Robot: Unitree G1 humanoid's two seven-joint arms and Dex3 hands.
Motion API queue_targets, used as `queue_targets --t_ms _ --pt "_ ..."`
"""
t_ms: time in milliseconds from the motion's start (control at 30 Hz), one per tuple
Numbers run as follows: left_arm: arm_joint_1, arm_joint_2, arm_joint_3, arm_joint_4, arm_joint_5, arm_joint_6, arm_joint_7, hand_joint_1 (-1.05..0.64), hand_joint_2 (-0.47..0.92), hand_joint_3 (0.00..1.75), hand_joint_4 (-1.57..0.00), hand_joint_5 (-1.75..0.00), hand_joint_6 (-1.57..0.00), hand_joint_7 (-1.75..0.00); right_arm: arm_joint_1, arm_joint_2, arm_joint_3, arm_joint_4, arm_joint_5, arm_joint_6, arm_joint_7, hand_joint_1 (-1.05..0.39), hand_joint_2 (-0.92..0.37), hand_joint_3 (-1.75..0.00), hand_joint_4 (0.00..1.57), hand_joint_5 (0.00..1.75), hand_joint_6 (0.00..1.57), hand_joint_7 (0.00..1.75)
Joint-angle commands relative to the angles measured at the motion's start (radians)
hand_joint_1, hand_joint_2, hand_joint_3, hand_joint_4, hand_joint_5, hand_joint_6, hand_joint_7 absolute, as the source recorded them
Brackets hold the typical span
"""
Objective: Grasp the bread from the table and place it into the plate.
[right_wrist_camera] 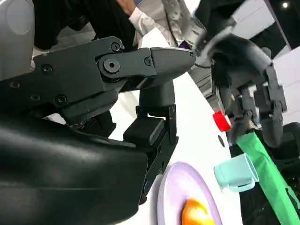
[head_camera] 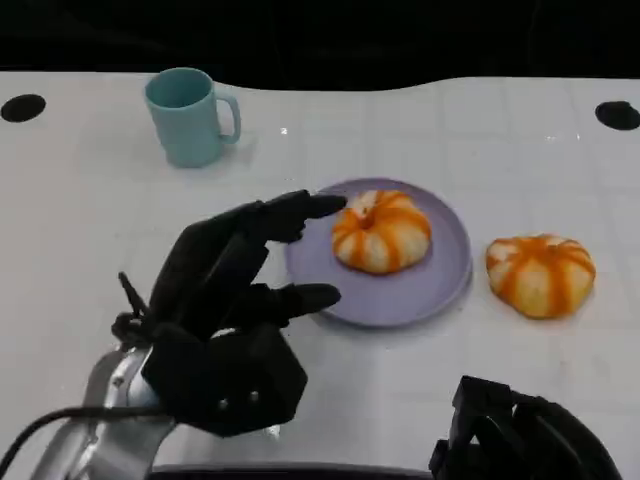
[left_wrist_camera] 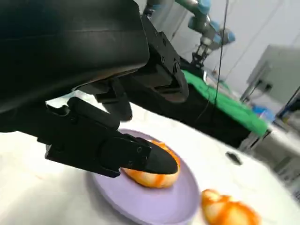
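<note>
You have one bread (head_camera: pixel 381 231) already lying in the purple plate (head_camera: pixel 440 290), a little behind its middle; your left hand (head_camera: pixel 232 300) hovers just beside the plate's left rim with its fingers (head_camera: pixel 300 210) spread apart and nothing in them, the upper ones reaching over the rim toward the bread without clearly touching it. In the left wrist view the same bread (left_wrist_camera: pixel 152 174) sits on the plate (left_wrist_camera: pixel 154 206) just past the dark fingers (left_wrist_camera: pixel 140 157); you can judge that piece as placed and let go. A second bread (head_camera: pixel 541 274) rests on the white tabletop (head_camera: pixel 90 220), just to the right of the plate and apart from its rim; if the task means that one too, it is left to you, and your right hand (head_camera: pixel 525 435) is the nearer one.

That right hand is cut off at the lower edge of the head view; its fingers are nearly closed. A teal mug (head_camera: pixel 188 115) stands well apart at the far left. The right wrist view gives you a sliver of plate and bread behind black housing; the background there, with a person's sleeve, is too cluttered to read.
</note>
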State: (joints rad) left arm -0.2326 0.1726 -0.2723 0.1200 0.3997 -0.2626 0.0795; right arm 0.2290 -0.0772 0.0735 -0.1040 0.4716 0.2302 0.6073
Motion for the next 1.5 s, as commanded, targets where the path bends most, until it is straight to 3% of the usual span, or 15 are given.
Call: queue_targets --t_ms 33,133,267,533,967,1267,1367,1500 --pt "0.080 -0.065 0.063 0.000 -0.205 -0.081 -0.040 -0.35 0.92 0.05 -0.50 -1.72 -0.28 -1.60 0.005 -0.005 -0.004 -0.011 0.006 0.000 -0.002 -0.70 -0.92 -0.25 0.86 1.60 0.76 1.41" --pt "0.133 -0.091 0.087 -0.017 -0.319 -0.084 -0.093 -0.34 0.92 0.10 -0.56 -1.74 -0.29 -1.73 0.006 -0.006 -0.003 -0.011 0.006 -0.002 0.001 -0.70 -0.92 -0.24 0.86 1.60 0.76 1.40" --pt "0.211 -0.117 0.110 -0.089 -0.447 -0.008 -0.164 -0.38 0.92 0.22 -0.62 -1.75 -0.33 -1.75 0.006 -0.006 -0.002 -0.014 0.005 0.001 -0.002 -0.70 -0.92 -0.25 0.86 1.60 0.76 1.40" --pt "0.349 -0.138 0.131 -0.179 -0.649 0.109 -0.298 -0.29 0.88 0.24 -0.62 -1.75 -0.38 -1.75 0.003 -0.003 0.003 -0.009 -0.002 -0.005 -0.005 -0.70 -0.92 -0.25 0.86 1.60 0.76 1.41" --pt "0.434 -0.131 0.144 -0.163 -0.697 0.122 -0.418 -0.25 0.79 0.36 -0.61 -1.75 -0.39 -1.75 -0.001 -0.009 0.001 -0.011 0.002 -0.003 0.002 -0.70 -0.92 -0.26 0.86 1.60 0.76 1.42" --pt "0.432 -0.130 0.159 -0.116 -0.716 0.111 -0.490 -0.28 0.77 0.37 -0.62 -1.75 -0.41 -1.75 0.007 -0.011 -0.004 -0.016 0.005 -0.009 0.006 -0.70 -0.92 -0.26 0.86 1.61 0.76 1.42" --pt "0.429 -0.128 0.159 -0.110 -0.693 0.103 -0.490 -0.39 0.89 0.20 -0.66 -1.75 -0.46 -1.75 0.009 -0.014 -0.007 -0.019 0.007 -0.010 0.007 -0.70 -0.92 -0.26 0.86 1.61 0.75 1.42" --pt "0.429 -0.128 0.158 -0.107 -0.673 0.097 -0.484 -0.48 0.92 0.18 -0.69 -1.75 -0.49 -1.75 0.011 -0.017 -0.009 -0.026 0.010 -0.001 0.006 -0.70 -0.92 -0.26 0.86 1.61 0.76 1.42"
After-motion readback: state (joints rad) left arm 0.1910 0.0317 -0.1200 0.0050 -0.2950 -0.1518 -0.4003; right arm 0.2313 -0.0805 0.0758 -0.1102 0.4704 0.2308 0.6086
